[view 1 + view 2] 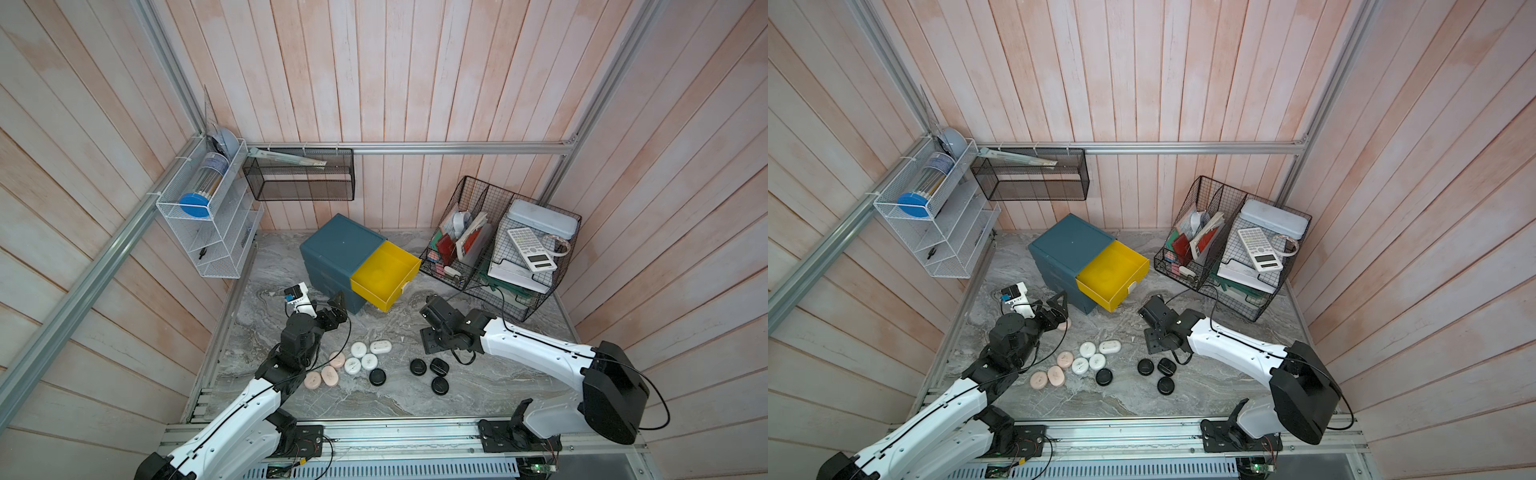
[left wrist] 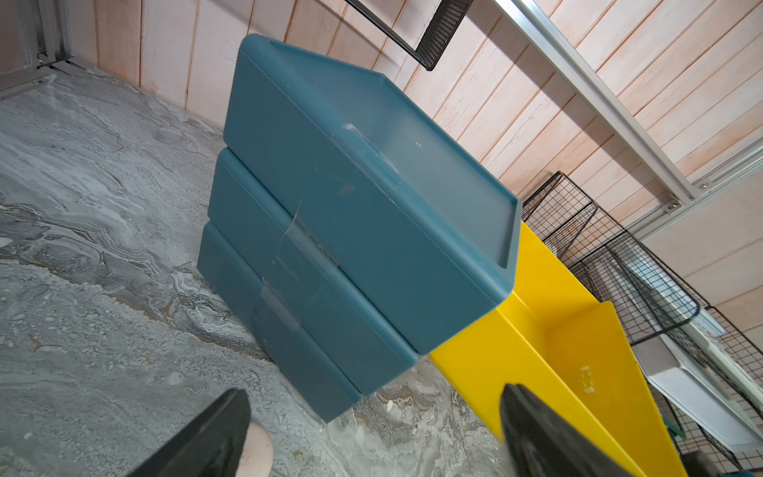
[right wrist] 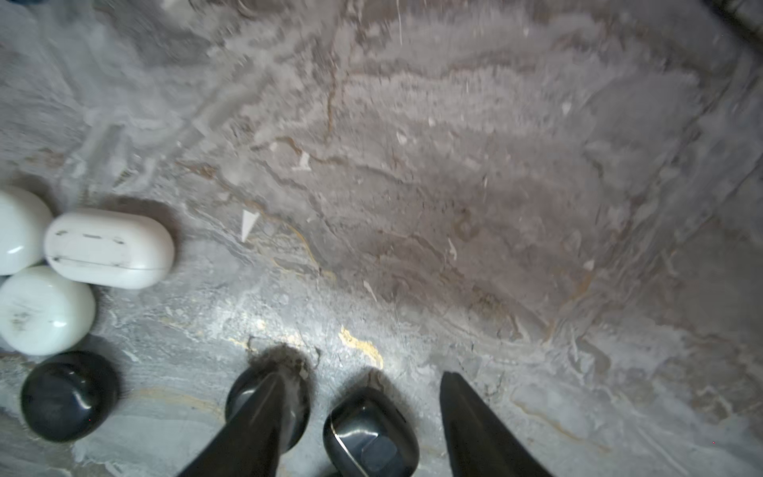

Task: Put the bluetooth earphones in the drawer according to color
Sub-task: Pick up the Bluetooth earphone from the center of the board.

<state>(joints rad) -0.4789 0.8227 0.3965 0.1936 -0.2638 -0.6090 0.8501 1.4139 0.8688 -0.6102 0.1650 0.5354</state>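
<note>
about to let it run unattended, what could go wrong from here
The right gripper is open over one black case, but a finger sits over a second black case; closing may knock it or grab both. The pink case by the left gripper lies near the cabinet, so a grasp could bump it.

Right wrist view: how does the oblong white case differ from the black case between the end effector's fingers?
The white case is long and pill-shaped; the black case is stubbier and rounder. The white case rests against two other white cases; the black case lies between the right end effector's open fingers, not gripped. Both are smooth, glossy and lying on the table.
</note>
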